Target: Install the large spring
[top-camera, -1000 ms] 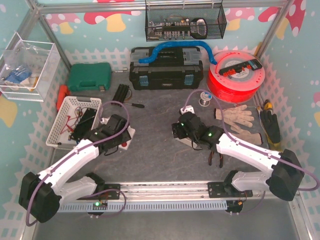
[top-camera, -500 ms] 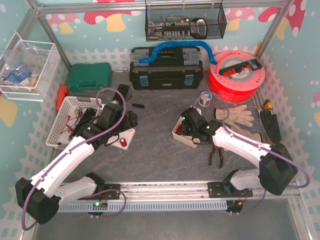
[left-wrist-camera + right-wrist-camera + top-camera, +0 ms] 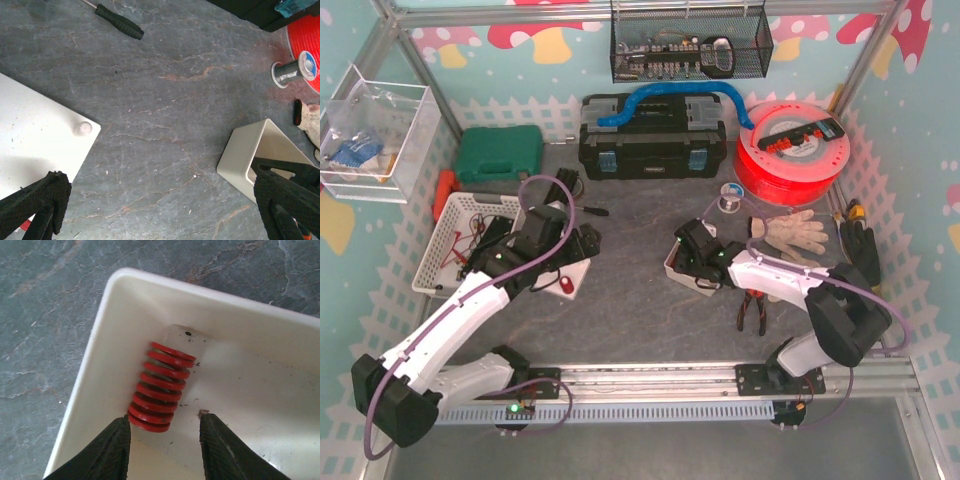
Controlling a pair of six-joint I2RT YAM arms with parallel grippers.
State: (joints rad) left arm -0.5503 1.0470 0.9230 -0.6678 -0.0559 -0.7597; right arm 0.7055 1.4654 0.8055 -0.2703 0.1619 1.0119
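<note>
Red spring [image 3: 162, 387], cream tray [image 3: 225, 305], grey marbled tabletop [image 3: 165, 100], red filament spool [image 3: 780, 172], green case [image 3: 498, 153], black toolbox [image 3: 650, 150]

We see a workshop bench fitted out as a robot cell: an aluminium frame [image 3: 418, 68] around the table [image 3: 630, 300], a black toolbox [image 3: 652, 150], green tool case [image 3: 498, 155] and red filament spool [image 3: 792, 150] along its far edge, work gloves [image 3: 792, 232] and pliers [image 3: 752, 310] toward its right edge.

The pads [image 3: 112, 450] of my right gripper [image 3: 162, 437] are matt black and finely ribbed, rubber by the look. The large spring [image 3: 162, 385] is glossy red-coated metal. Its tray [image 3: 150, 295] is smooth cream plastic with a soft sheen. The table [image 3: 165, 100] is matt grey, veined like stone. The white plate [image 3: 30, 130] is smooth, dull and lightly speckled.
</note>
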